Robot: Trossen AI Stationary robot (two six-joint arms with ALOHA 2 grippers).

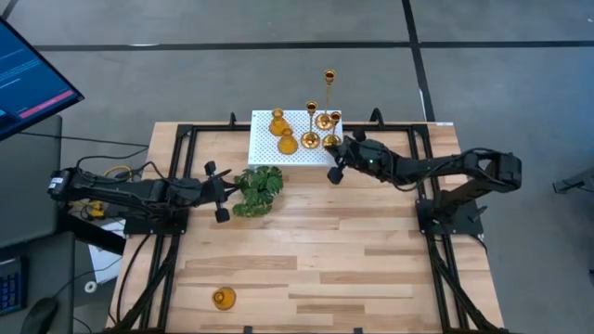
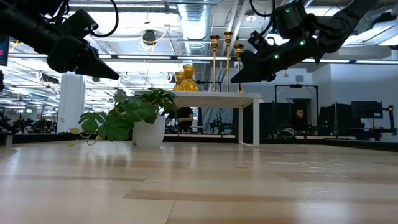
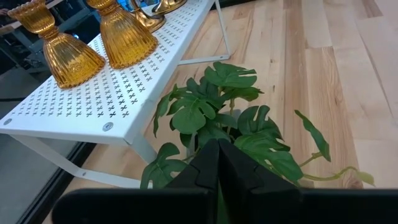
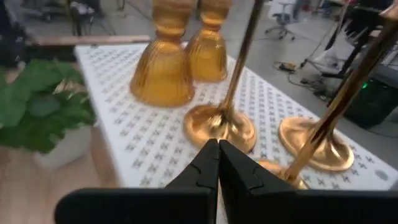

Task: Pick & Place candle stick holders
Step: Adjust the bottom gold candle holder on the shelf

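A white perforated platform [image 1: 269,148] stands at the table's far middle. On it stand two squat ribbed amber candle stick holders [image 1: 277,122] [image 1: 287,142] and three tall thin-stemmed gold ones [image 1: 311,139] [image 1: 325,121] [image 1: 332,141] on round bases. Another squat amber holder [image 1: 223,298] stands on the table near the left front. My right gripper [image 1: 336,160] is shut and empty, raised just beside the platform's near right corner, facing the tall holders [image 4: 217,124]. My left gripper [image 1: 221,191] is shut and empty, raised left of the plant [image 1: 260,189].
A green leafy plant in a white pot [image 2: 148,127] stands on the table between my left gripper and the platform. Black frame rails [image 1: 176,186] run along the table's left and right sides. A monitor [image 1: 28,79] stands off the table's far left corner.
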